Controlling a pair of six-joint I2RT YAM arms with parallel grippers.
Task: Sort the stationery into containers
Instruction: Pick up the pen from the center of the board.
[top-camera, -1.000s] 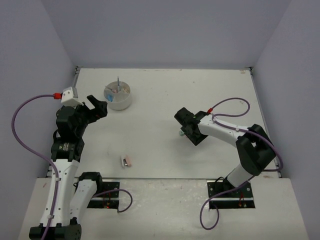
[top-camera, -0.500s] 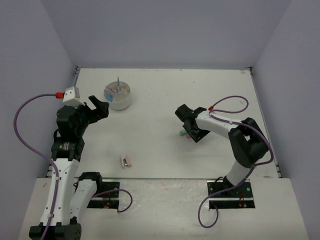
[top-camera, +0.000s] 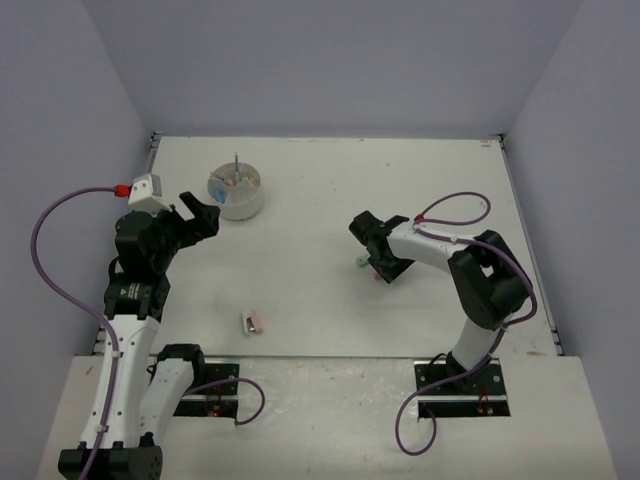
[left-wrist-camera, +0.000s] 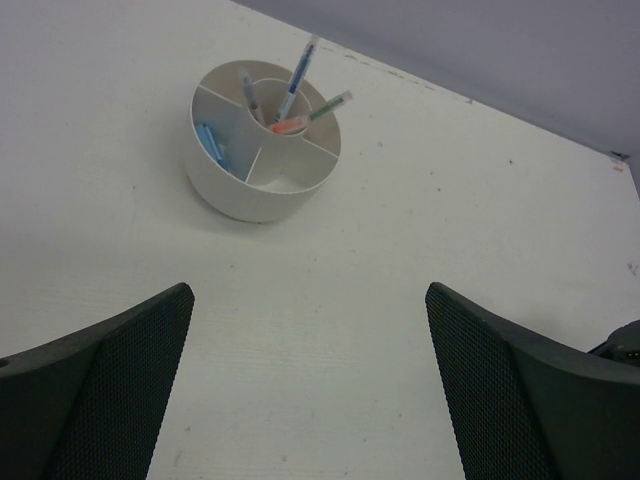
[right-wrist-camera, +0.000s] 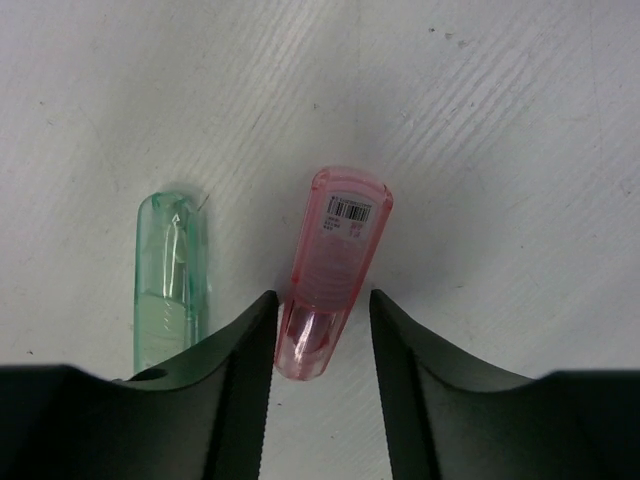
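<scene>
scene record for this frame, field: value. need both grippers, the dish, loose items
left gripper: open, empty, aimed toward the dish
right gripper: open, jaws either side of the pink capsule's near end, not yet clamped
pink capsule: flat on the table, barcode label up
green capsule: flat beside the pink one, outside the jaws
divided white dish: pens standing in the centre section, blue capsule in an outer section
loose: small pink and grey pieces near the table's front edge

I see round white divided dish near far-left corner of table; pink plastic capsule right of centre, green plastic capsule just left of it.
</scene>
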